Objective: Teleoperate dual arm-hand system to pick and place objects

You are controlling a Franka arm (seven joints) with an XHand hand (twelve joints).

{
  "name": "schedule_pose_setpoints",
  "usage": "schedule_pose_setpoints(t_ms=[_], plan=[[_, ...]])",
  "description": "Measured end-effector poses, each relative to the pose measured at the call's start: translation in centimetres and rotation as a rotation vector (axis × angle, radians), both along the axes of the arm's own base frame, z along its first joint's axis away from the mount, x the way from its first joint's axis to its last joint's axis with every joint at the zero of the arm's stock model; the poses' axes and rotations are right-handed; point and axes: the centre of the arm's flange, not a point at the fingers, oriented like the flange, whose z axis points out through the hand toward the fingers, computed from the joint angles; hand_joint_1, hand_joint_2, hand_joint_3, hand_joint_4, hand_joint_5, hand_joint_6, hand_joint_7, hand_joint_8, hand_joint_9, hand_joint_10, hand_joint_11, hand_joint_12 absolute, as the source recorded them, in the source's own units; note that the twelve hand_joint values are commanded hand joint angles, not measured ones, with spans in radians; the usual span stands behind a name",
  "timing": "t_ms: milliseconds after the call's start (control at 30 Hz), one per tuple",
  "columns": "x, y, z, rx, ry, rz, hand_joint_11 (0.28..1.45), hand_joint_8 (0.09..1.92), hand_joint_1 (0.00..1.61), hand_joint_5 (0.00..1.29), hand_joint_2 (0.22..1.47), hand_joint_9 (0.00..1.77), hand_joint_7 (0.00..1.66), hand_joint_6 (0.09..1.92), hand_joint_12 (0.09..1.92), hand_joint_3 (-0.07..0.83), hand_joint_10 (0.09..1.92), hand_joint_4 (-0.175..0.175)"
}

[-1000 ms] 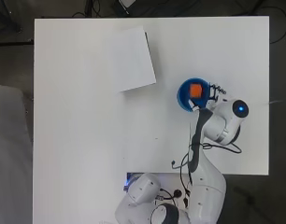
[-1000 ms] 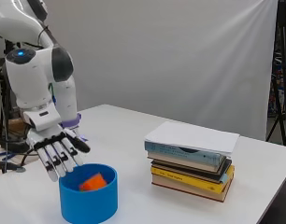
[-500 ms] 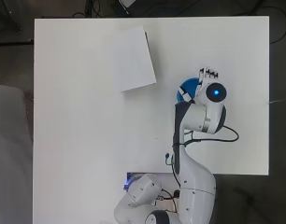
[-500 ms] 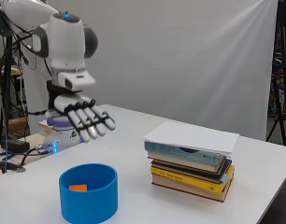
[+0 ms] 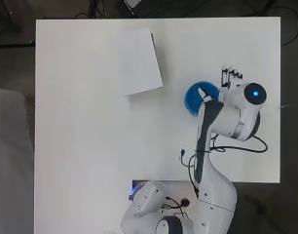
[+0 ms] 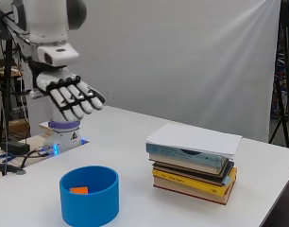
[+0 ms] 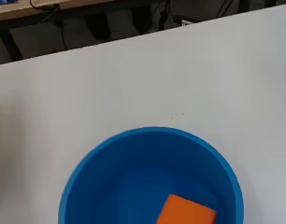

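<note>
Overhead, the arm is hiding half the blue bowl (image 5: 195, 97); one orange block (image 6: 79, 190) lying inside. Hand (image 6: 71, 97) hovering, fingers relaxed, empty. One book stack (image 6: 194, 161).

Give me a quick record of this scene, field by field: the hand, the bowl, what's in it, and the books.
hand: open, fingers straight, raised above the table, holding nothing
bowl: blue, round, upright on the white table, below the hand
block: orange, lying inside the bowl
books: stack beside the bowl, apart from it, white one on top
</note>
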Motion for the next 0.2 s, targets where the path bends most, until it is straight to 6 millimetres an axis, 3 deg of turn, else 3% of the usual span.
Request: schedule_pose_setpoints(t_ms=[33,100,200], plan=[[-0.7,-0.7,-0.1,0.009,0.006,-0.014,0.39,0.09,0.32,0.19,0.95,0.28,0.19,0.09,0.09,0.012,0.09,0.025],[-0.8,-0.2,0.8,0.012,0.002,-0.002,0.39,0.09,0.32,0.20,0.95,0.28,0.19,0.09,0.09,0.010,0.09,0.026],[0.7,3.8,3.7,-0.005,-0.029,0.083,0.39,0.09,0.33,0.20,0.95,0.28,0.20,0.09,0.09,0.008,0.09,0.029]])
